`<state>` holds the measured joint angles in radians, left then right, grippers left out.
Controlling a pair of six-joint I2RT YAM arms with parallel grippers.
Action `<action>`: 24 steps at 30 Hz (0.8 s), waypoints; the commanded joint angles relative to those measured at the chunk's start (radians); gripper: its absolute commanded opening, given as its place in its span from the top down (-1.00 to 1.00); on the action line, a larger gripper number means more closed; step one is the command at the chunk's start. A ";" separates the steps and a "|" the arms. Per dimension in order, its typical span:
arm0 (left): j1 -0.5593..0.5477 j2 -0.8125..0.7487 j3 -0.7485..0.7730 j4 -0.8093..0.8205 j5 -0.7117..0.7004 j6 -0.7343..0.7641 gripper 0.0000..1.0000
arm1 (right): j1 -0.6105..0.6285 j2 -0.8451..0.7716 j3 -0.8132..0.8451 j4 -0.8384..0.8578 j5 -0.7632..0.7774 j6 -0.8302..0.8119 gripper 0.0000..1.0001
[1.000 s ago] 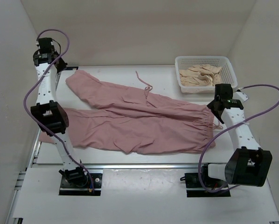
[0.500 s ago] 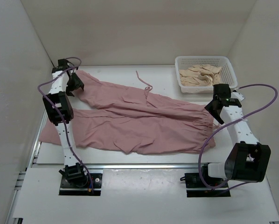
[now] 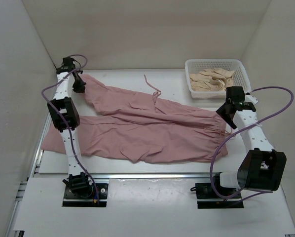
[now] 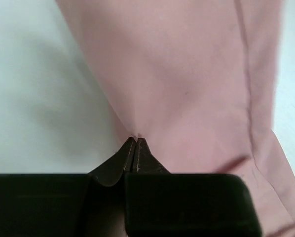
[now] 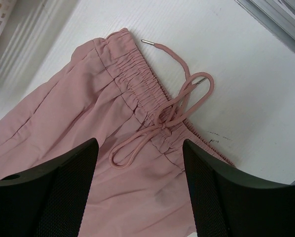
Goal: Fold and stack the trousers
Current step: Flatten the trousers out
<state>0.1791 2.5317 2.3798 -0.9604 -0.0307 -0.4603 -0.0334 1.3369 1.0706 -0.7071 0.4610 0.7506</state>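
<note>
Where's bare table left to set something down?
Far strip of table between trousers and back wall, left of basket, bare but for a cord. Narrow near strip before the rail. Middle crowded: trousers cover it; basket fills far-right corner.

The trousers are lying lengthwise across the counter, waist to the right, both legs running left, one behind the other. The basket is sitting at the far right corner, with garments lying in it. The left end effector is pinching the rear leg's far left end. The right end effector is hanging over the waist, above the drawstring.
</note>
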 commanded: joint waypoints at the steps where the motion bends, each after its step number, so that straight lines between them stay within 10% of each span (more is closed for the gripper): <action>1: -0.007 -0.298 -0.034 -0.001 -0.063 0.015 0.80 | -0.005 -0.019 0.038 -0.011 -0.001 -0.013 -0.48; 6: -0.026 -0.370 -0.001 -0.040 -0.156 0.037 0.80 | -0.014 -0.019 0.051 -0.020 0.010 -0.025 -0.48; 10: -0.026 -0.195 0.230 -0.156 -0.104 0.061 -1.00 | -0.014 -0.028 0.051 -0.020 0.010 -0.025 -0.48; 11: -0.026 -0.174 0.266 -0.181 -0.094 0.061 -1.00 | -0.014 -0.028 0.051 -0.020 -0.001 -0.025 -0.48; 18: -0.006 -0.341 -0.030 -0.095 -0.124 0.051 -1.00 | -0.014 -0.038 0.031 -0.020 -0.001 -0.025 -0.48; 21: 0.005 -0.410 -0.122 -0.095 -0.152 0.072 -0.20 | -0.014 -0.038 0.022 -0.020 -0.001 -0.025 -0.48; 23: 0.014 -0.471 -0.213 -0.095 -0.210 0.072 0.79 | -0.014 -0.038 0.012 -0.020 -0.001 -0.025 -0.48; 24: 0.014 -0.493 -0.249 -0.095 -0.227 0.063 0.79 | -0.014 -0.038 0.012 -0.011 -0.001 -0.025 -0.48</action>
<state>0.1768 2.2459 2.1853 -1.0542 -0.1711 -0.4007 -0.0448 1.3285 1.0779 -0.7082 0.4599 0.7399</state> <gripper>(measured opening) 0.153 0.741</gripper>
